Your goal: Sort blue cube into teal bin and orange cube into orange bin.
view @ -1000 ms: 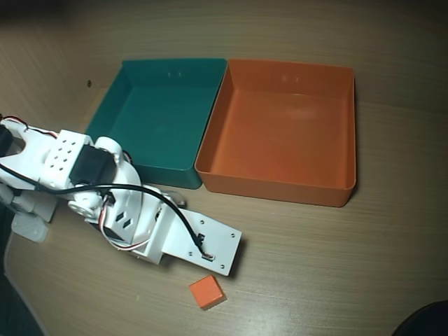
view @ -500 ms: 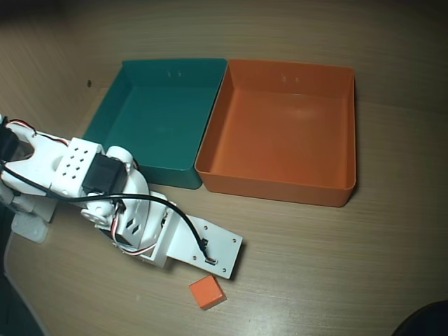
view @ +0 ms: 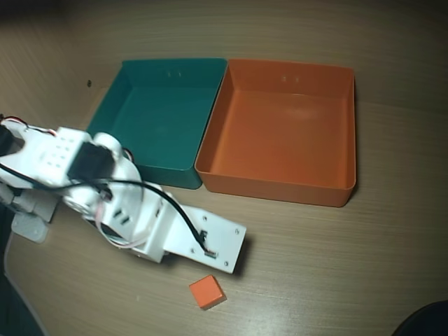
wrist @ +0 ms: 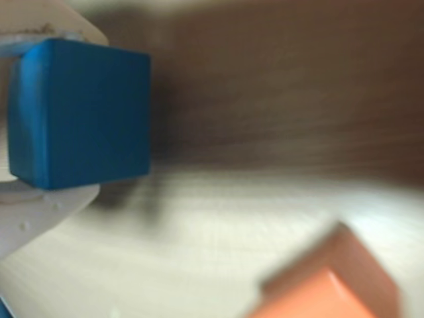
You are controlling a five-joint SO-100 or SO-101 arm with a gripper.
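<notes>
In the wrist view, my gripper [wrist: 66, 112] is shut on the blue cube [wrist: 79, 112], with one white finger [wrist: 46, 209] below it and the other above. The picture is blurred. The orange cube [wrist: 331, 285] lies on the wooden table at the lower right of that view. In the overhead view the orange cube [view: 206, 291] lies just in front of the arm's white wrist [view: 210, 245], which hides the blue cube and the fingers. The teal bin [view: 164, 119] and the orange bin [view: 280, 133] stand side by side at the back, both empty.
The arm's white base and black cables [view: 63, 168] take up the left side, close to the teal bin's front left corner. A dark object [view: 427, 322] shows at the bottom right corner. Bare wooden table [view: 336, 266] lies in front of the orange bin.
</notes>
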